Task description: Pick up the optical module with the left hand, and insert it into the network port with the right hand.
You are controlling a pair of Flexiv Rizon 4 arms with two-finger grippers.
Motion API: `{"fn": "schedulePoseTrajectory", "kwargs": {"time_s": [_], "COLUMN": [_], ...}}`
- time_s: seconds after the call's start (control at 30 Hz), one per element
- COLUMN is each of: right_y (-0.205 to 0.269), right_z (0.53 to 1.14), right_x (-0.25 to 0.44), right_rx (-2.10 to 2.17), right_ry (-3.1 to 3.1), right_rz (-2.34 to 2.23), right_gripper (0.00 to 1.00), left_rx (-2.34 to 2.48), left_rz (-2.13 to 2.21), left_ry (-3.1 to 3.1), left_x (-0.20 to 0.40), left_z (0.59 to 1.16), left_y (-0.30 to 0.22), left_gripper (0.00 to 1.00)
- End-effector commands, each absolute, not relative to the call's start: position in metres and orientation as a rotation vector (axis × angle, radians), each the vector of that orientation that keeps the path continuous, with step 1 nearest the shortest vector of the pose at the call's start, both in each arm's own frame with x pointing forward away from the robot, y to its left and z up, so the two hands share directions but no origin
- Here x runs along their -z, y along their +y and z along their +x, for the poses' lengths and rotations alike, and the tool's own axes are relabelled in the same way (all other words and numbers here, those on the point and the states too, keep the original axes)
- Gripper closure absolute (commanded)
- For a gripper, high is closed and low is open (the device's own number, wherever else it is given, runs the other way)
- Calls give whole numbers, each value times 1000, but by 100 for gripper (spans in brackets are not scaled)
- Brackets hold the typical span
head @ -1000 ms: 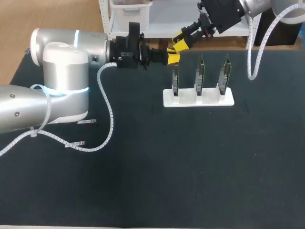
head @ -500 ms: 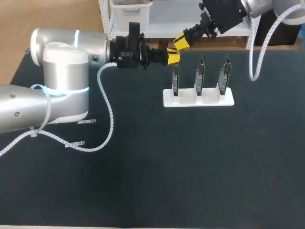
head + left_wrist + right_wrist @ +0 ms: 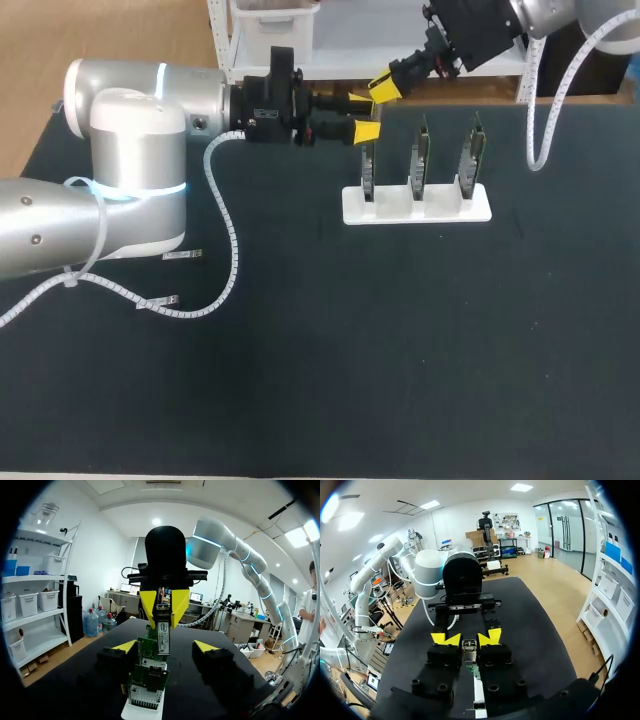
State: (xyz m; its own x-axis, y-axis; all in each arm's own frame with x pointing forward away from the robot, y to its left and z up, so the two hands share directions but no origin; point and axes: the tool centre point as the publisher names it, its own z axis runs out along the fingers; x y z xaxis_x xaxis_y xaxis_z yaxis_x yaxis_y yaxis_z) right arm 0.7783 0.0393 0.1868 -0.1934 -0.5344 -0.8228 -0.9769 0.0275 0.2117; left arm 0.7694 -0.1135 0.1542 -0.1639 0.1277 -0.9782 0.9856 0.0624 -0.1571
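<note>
Fingers of the right gripper (image 3: 385, 88) pinch the optical module (image 3: 163, 637), poised for insertion; port boards (image 3: 368, 165) at its six o'clock; left gripper (image 3: 362, 116) fingers spread, empty.

Head cam: fixed, high behind the robot, looking down on the whole table (image 3: 400, 350), far enough back to take in both arms. Left wrist cam: low, sighting along the left gripper (image 3: 165, 646) across the table, close over the white board rack (image 3: 142, 712), head-on to the right gripper (image 3: 164, 607). Right wrist cam: points straight back (the two stare at each other), tilted steeper down. All three share the rack and both grippers' tips; the wrist pair also shares the optical module (image 3: 163, 637).
</note>
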Motion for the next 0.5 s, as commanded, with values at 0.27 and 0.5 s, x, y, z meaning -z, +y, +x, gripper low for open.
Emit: {"fn": "schedulePoseTrajectory", "kwargs": {"time_s": [0.27, 0.5], "right_y": [37, 36], "right_z": [774, 773], "right_x": [-187, -187], "right_rx": [-1065, -1073], "right_ry": [1775, 1761], "right_rz": [-1528, -1535], "right_gripper": [100, 100], "left_rx": [1083, 1033], "left_rz": [1361, 1467], "left_ry": [1510, 1541], "left_x": [-148, -142], "left_z": [765, 766], "left_y": [-102, -93], "left_gripper": [0, 0]}}
